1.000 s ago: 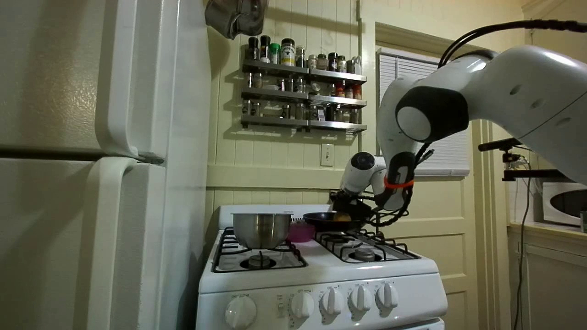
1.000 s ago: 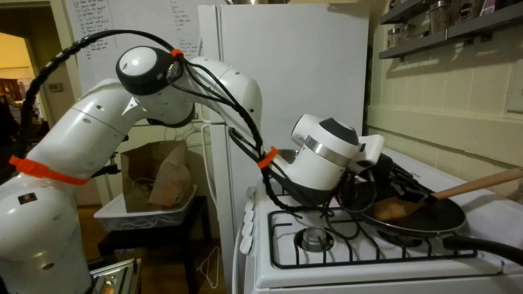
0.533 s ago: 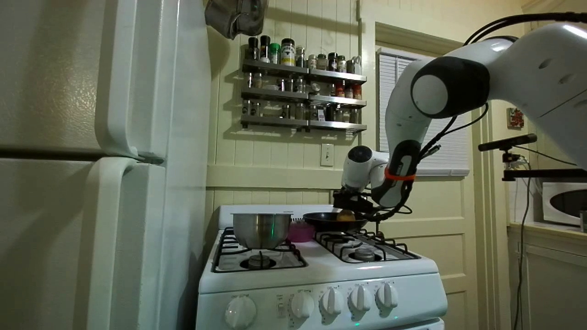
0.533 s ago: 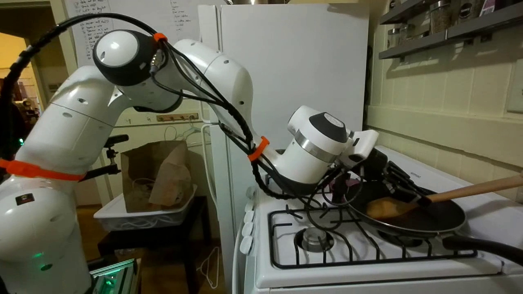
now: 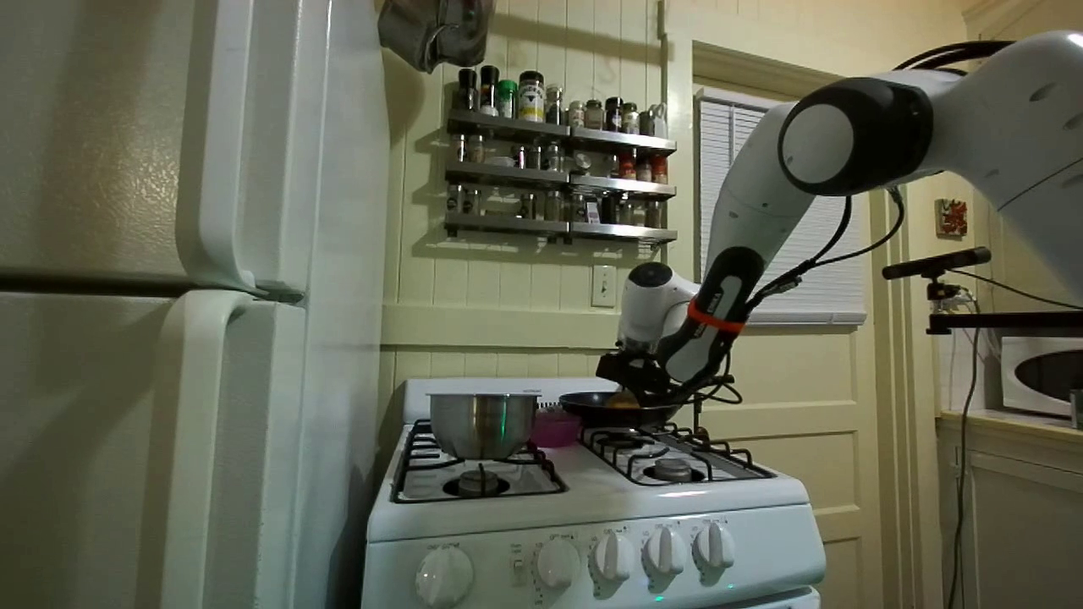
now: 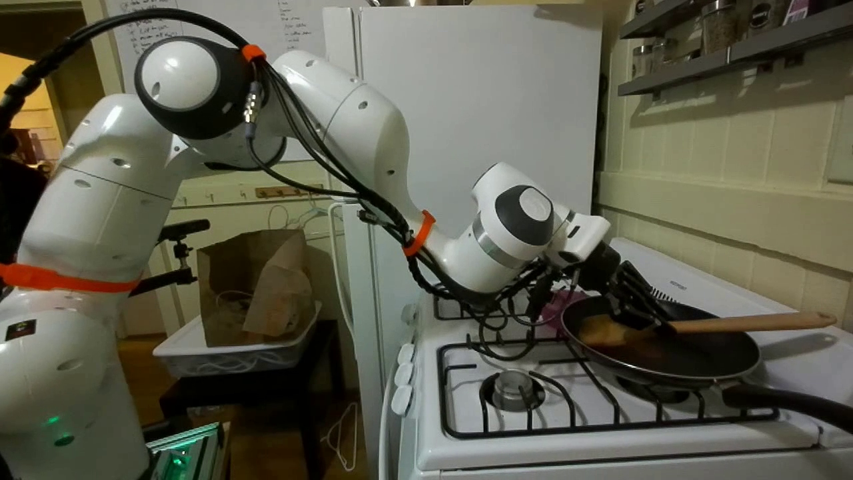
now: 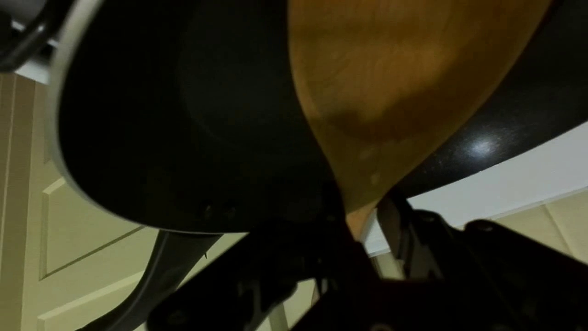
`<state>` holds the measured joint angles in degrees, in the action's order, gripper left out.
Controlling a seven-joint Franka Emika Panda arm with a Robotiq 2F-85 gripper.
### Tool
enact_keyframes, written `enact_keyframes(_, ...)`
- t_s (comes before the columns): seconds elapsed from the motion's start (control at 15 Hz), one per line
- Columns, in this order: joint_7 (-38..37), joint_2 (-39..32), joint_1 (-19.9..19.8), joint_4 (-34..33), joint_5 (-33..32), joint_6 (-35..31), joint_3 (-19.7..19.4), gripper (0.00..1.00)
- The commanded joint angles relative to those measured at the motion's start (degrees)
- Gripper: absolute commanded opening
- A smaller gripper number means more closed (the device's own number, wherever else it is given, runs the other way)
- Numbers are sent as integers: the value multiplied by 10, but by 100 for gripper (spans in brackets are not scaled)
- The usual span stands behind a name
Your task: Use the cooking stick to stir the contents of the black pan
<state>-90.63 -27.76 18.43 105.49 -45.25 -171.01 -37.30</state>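
The black pan (image 6: 710, 357) sits on a back burner. It also shows in an exterior view (image 5: 596, 416) and fills much of the wrist view (image 7: 183, 138). The cooking stick is a wooden spatula; its blade (image 6: 603, 331) is low inside the pan on the side away from the pan handle. Its shaft lies nearly level over the pan, and the end reaches past the rim. My gripper (image 6: 663, 325) is shut on the shaft's neck just behind the blade, above the pan. The wrist view shows the neck passing between the fingertips (image 7: 367, 207). Pan contents are too dark to make out.
A steel pot (image 5: 482, 427) stands on the stove's other side, with a pink bowl (image 5: 555, 429) between pot and pan. The pan handle (image 6: 793, 403) sticks out past the grate. The stove's back panel (image 6: 673, 280) and wall rise close behind; spice shelves (image 5: 563, 178) hang above.
In an exterior view, gripper and blade have moved left across the pan, towards the pink bowl. The stick's shaft has dropped from tilted up to nearly level. The arm's elbow has risen and drawn back.
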Motion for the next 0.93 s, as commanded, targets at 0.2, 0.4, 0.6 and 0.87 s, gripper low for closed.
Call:
enact_keyframes(0.2,59,31,-68,12,94,36,82,6)
enact_keyframes(0.4,87,30,-97,10,130,43,118,6)
enact_keyframes(0.6,110,32,-123,5,156,43,148,51)
enact_keyframes(0.87,204,90,-168,28,190,51,220,74)
